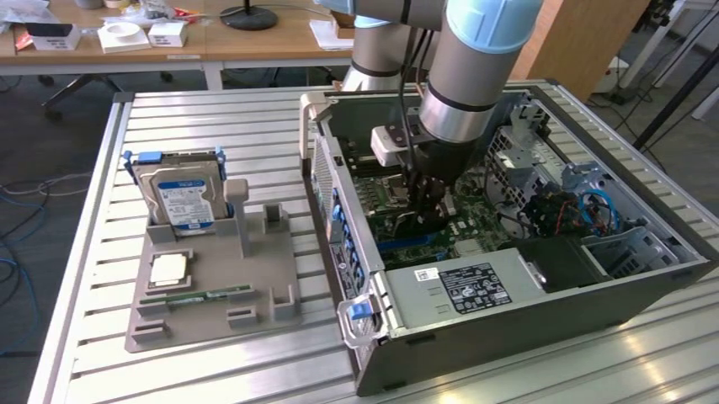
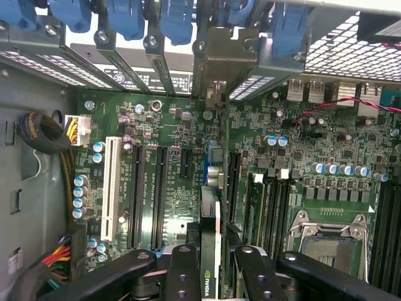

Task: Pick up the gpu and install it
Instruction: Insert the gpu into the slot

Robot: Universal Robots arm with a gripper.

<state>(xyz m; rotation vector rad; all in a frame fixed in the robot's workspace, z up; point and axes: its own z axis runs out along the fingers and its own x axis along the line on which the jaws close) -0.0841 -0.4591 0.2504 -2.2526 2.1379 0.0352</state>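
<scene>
Fig. My hand [image 1: 425,209], centre frame inside the open case [image 1: 540,337], is clamped on the gpu [image 2: 210,232], held edge-on above the motherboard [image 2: 301,144]. In my judgement, seating needs the card square to its slot, the bracket at the rear opening and even pressure.

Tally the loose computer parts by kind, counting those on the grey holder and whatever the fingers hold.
Hard drive with blue label: 1
Processor chip: 1
Memory stick: 1
gpu, clamped in the gripper over the motherboard: 1
Total: 4
</scene>
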